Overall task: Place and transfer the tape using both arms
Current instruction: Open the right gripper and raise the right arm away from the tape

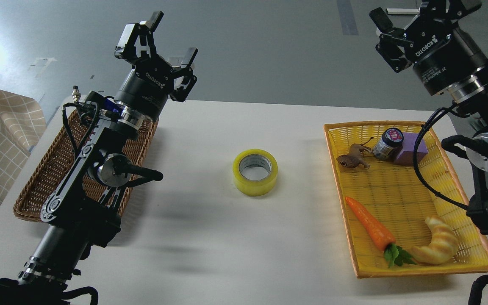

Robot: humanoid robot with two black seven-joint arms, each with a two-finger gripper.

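The roll of translucent yellow tape (255,172) lies flat on the white table, in the middle between the two baskets, its grey-white core facing up. My left gripper (172,38) is raised above the far end of the brown basket, fingers spread open and empty, well left of the tape. My right gripper (396,21) is raised at the top right above the yellow basket; one finger shows at the left, the rest runs off the top edge. It holds nothing that I can see.
A brown wicker basket (45,178) stands at the left under my left arm. A yellow basket (396,199) at the right holds a carrot (369,223), a croissant (439,245), a brown toy animal (352,159), a small jar (387,143) and a purple block (411,148).
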